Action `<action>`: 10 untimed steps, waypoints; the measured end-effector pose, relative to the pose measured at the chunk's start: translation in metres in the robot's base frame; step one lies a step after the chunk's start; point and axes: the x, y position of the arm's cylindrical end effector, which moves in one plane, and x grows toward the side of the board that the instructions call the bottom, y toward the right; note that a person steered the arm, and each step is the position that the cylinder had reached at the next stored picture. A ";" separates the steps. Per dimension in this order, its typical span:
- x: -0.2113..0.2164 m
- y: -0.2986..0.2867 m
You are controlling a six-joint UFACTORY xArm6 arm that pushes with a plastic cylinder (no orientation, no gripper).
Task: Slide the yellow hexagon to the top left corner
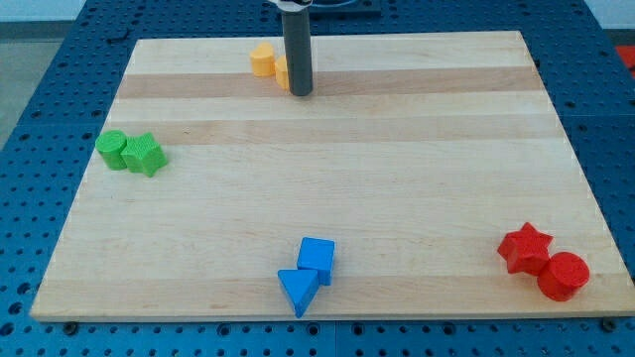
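Note:
Two yellow blocks sit close together near the view's top edge, left of centre. One yellow block [262, 60] shows fully. The other yellow block [282, 72] is just to its lower right and partly hidden behind the rod. I cannot tell which of them is the hexagon. My tip [300, 93] rests on the board against the right side of the partly hidden block. The board's top left corner [139, 45] lies well to the left of both.
Two green blocks [130, 153] sit together at the left edge. A blue cube [317, 257] and a blue triangle [298, 290] are at the bottom centre. A red star [525, 247] and a red cylinder [565, 275] are at the bottom right.

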 end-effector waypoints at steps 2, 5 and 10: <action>-0.014 0.001; -0.078 0.003; -0.080 -0.088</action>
